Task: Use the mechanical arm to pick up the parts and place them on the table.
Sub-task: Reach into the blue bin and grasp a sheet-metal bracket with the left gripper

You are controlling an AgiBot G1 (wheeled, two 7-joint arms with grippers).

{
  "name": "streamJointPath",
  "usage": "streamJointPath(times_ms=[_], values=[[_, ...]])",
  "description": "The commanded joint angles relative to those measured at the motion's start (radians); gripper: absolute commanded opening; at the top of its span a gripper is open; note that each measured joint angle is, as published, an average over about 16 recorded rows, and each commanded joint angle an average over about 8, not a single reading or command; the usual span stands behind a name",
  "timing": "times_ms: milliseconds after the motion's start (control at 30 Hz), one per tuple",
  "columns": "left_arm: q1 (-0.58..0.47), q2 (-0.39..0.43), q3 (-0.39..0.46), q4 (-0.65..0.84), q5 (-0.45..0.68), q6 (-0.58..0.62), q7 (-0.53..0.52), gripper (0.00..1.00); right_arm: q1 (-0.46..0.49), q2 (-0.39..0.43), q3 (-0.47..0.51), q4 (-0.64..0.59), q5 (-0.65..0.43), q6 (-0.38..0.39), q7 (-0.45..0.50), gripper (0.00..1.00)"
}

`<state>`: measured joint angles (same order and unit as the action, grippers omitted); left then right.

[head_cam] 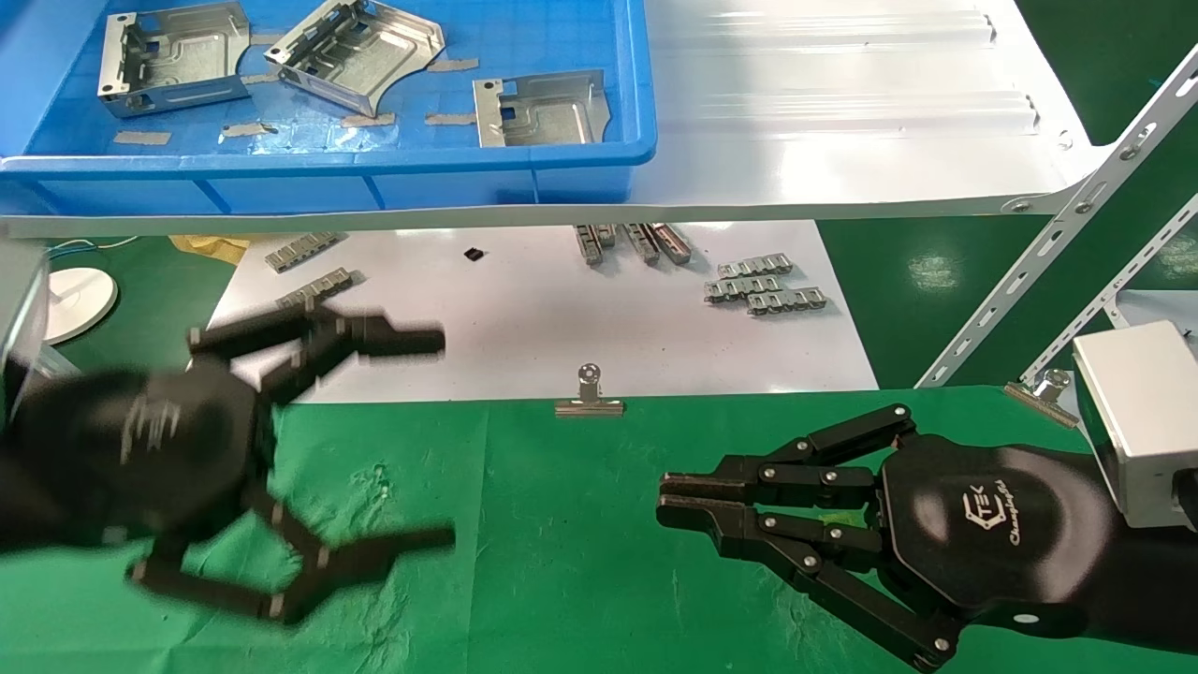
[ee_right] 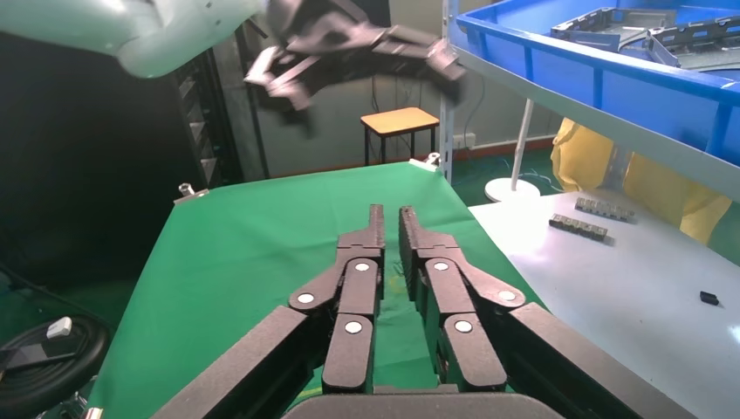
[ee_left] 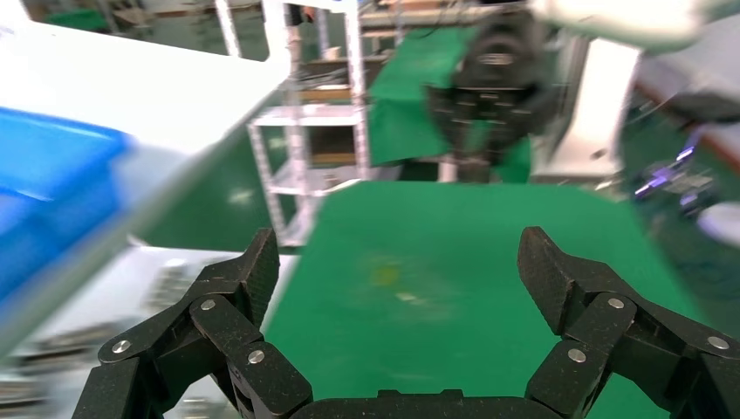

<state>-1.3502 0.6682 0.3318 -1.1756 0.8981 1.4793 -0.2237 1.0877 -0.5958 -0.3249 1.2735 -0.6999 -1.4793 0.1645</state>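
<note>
Parts untouched; left jaws wide.

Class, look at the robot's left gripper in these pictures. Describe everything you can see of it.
The left gripper is a black robot hand with a hexagonal palm and jointed link fingers fastened by silver rivets. Its jaws stand wide open and hold nothing. In the head view it hangs over the left part of the green cloth table, near the cloth's far edge, blurred by motion. It touches nothing visible, and it is apart from the blue bin on the shelf.
</note>
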Motion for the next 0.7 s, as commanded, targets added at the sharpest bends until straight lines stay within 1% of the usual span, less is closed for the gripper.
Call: streamJointPath(times_ms=[33,200,333,467,567,600,633,700], values=[[-0.069,0.012,0.011,0.017,0.036,0.0,-0.014,1.0,0.0,0.0,0.0,0.0,0.0,0.0,0.0,0.0],[-0.322,0.127,0.073,0.268,0.199,-0.032,0.011,1.0,0.0,0.0,0.0,0.0,0.0,0.0,0.0,0.0],[-0.492,0.219,0.109,0.495,0.307,-0.099,0.065,1.0,0.0,0.0,0.0,0.0,0.0,0.0,0.0,0.0],[-0.614,0.303,0.14,0.705,0.404,-0.238,0.11,1.0,0.0,0.0,0.0,0.0,0.0,0.0,0.0,0.0],[-0.677,0.359,0.165,0.836,0.47,-0.365,0.126,1.0,0.0,0.0,-0.001,0.0,0.0,0.0,0.0,0.0],[-0.693,0.375,0.174,0.873,0.49,-0.405,0.128,0.97,0.0,0.0,-0.001,0.0,0.0,0.0,0.0,0.0],[-0.707,0.39,0.182,0.906,0.508,-0.441,0.129,0.9,0.0,0.0,-0.001,0.0,0.0,0.0,0.0,0.0],[-0.73,0.415,0.199,0.965,0.541,-0.498,0.126,0.65,0.0,0.0,-0.001,0.0,0.0,0.0,0.0,0.0]])
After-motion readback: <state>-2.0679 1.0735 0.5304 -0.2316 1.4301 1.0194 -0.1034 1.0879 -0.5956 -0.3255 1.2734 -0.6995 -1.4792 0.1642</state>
